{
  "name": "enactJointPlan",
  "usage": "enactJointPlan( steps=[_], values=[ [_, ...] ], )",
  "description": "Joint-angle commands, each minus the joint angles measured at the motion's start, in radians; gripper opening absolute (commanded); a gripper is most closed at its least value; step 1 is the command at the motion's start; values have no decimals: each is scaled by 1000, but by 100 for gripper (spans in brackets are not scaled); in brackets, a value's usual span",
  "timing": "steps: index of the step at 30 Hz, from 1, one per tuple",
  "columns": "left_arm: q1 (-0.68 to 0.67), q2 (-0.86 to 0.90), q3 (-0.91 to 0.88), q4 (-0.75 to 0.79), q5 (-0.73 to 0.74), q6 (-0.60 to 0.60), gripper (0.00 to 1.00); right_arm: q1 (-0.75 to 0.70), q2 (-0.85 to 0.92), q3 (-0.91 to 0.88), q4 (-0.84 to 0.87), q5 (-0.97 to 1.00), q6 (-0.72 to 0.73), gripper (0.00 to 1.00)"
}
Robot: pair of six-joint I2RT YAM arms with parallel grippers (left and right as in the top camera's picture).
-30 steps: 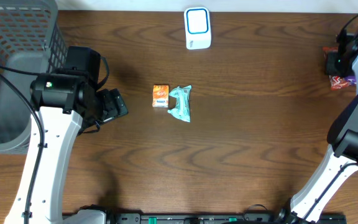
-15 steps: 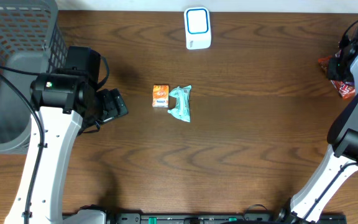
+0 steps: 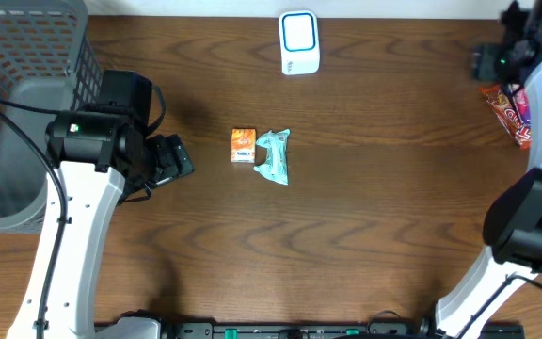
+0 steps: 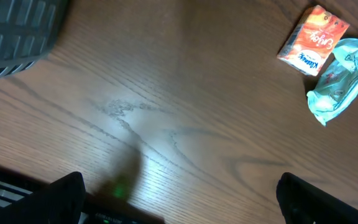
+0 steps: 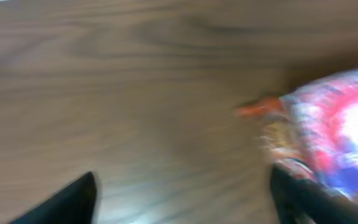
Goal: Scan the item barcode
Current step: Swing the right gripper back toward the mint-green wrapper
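Observation:
A white barcode scanner [image 3: 299, 42] stands at the table's far edge. An orange tissue box [image 3: 243, 146] and a teal packet [image 3: 274, 156] lie side by side mid-table; the left wrist view shows the box [image 4: 312, 40] and the packet [image 4: 337, 81] at upper right. A red and a purple snack packet [image 3: 511, 113] lie overlapping at the far right, blurred in the right wrist view [image 5: 337, 134]. My right gripper [image 3: 485, 63] hovers just beyond them, open [image 5: 185, 199] and empty. My left gripper [image 3: 179, 160] is open [image 4: 185, 199] over bare wood, left of the box.
A grey mesh basket [image 3: 17, 104] fills the far left corner, and its edge shows in the left wrist view [image 4: 17, 31]. The dark wooden table [image 3: 365, 217] spreads between the arms.
The right gripper opened and let go of the red snack packet, which now lies on the table. That arm swung toward the far edge. The left arm has not moved.

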Motion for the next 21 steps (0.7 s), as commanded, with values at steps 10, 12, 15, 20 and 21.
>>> enactJointPlan(
  steps=[10, 12, 15, 20, 21],
  values=[
    [3, 5, 3, -2, -6, 3, 98, 335, 6, -23, -191, -518, 42, 99],
    [3, 5, 3, -2, -6, 3, 98, 391, 6, -24, -206, -519, 42, 99],
    [3, 5, 3, -2, -6, 3, 98, 465, 6, -24, -213, -519, 42, 99],
    [3, 5, 3, -3, -5, 3, 98, 583, 6, -24, -195, -518, 42, 99],
    [3, 5, 3, -2, -6, 3, 98, 601, 6, -24, -184, -518, 42, 99]
  ],
)
